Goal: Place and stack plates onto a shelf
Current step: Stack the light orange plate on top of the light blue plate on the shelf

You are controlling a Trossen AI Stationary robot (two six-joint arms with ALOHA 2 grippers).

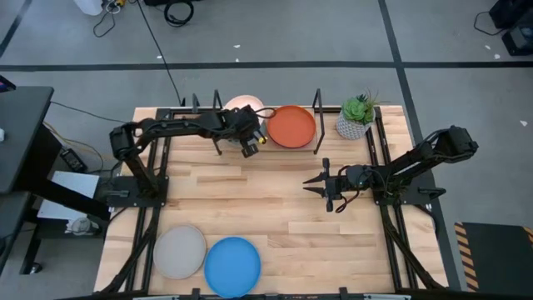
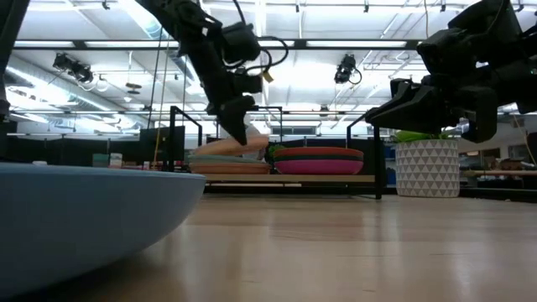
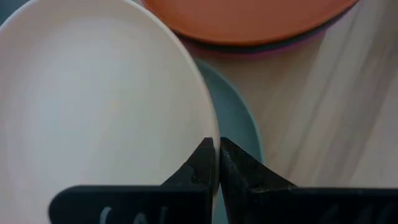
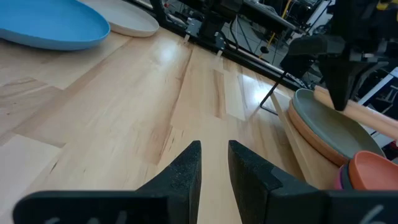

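My left gripper [image 1: 248, 142] reaches to the shelf [image 2: 285, 179] at the table's far edge and is shut on the peach plate [image 1: 243, 106], over the left stack [image 2: 226, 166]. A grey-green plate [image 3: 239, 121] tops that stack. The orange plate [image 1: 291, 125] tops the right stack, with teal and magenta plates [image 2: 319, 166] under it. The grey-beige plate [image 1: 179, 251] and the bright blue plate [image 1: 233, 266] lie flat near the table's near edge. My right gripper [image 1: 308, 183] hovers open over mid-table, touching nothing. My left gripper pinches the peach plate's rim [image 3: 208, 134] on the side nearest the table's middle, between its two fingers. The fingers [image 2: 235, 117] come from above, pointing down. The plate [image 2: 228, 147] is tilted, its held edge raised; whether its far edge rests on the stack cannot be told.
A potted plant [image 1: 356, 117] in a white patterned pot stands just right of the shelf. Black upright rods [image 1: 319, 102] frame the shelf. Bare wood lies between the shelf and the two near plates. Cables and a dark desk lie beyond the table.
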